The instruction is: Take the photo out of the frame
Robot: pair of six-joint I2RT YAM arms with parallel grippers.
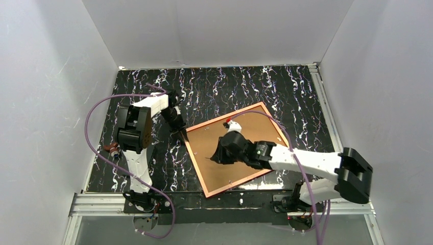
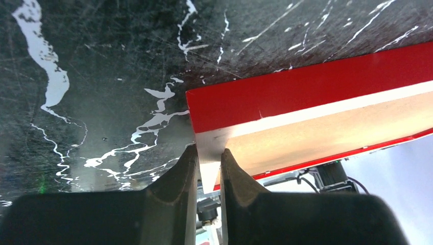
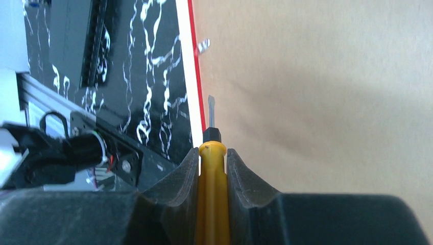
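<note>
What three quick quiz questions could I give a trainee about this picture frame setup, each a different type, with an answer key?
1. True or false: the frame lies with its brown backing board facing up.
2. What does the right gripper hold? A) a yellow-handled screwdriver B) a balloon C) nothing
3. Fill in: the left gripper pinches the frame at its ____.
Key: 1 true; 2 A; 3 corner.
</note>
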